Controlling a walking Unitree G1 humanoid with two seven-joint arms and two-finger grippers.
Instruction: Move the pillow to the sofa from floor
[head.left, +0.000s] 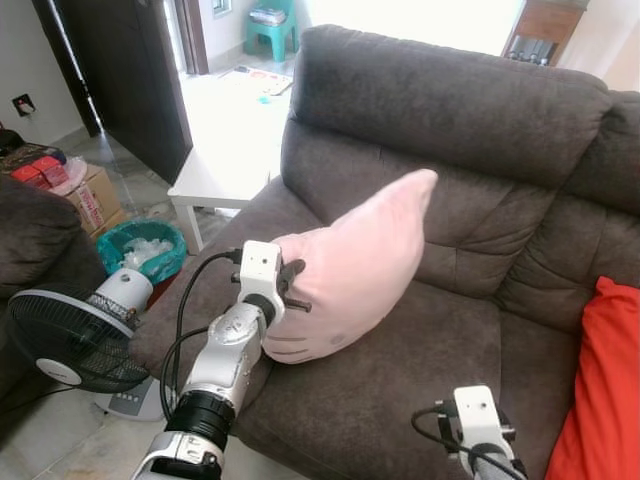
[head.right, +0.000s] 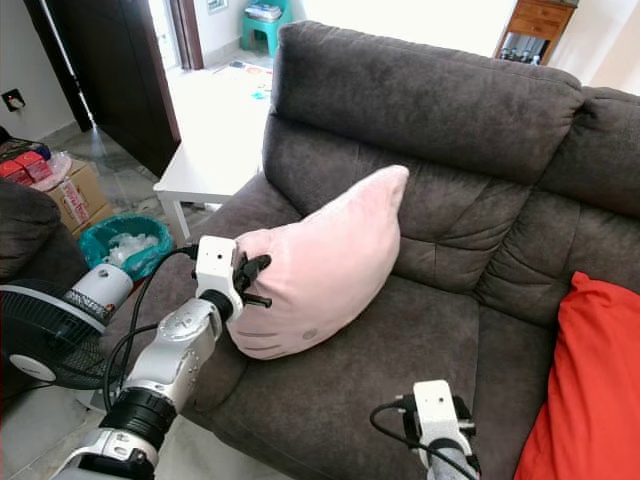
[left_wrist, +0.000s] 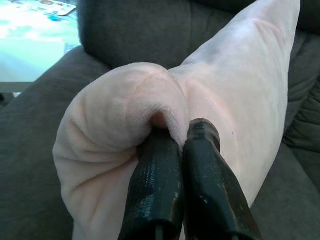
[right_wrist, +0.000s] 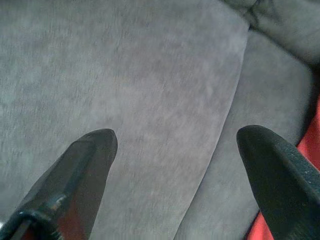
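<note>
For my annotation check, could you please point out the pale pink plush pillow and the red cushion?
pale pink plush pillow (head.left: 365, 262), left eye view, middle of its face.
red cushion (head.left: 605, 390), left eye view, its centre.

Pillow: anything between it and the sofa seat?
Nothing visible. The left tool is shut on a fold of the pink pillow, which already leans on the grey sofa seat and backrest. The red cushion sits off to the right, apart from it.
</note>
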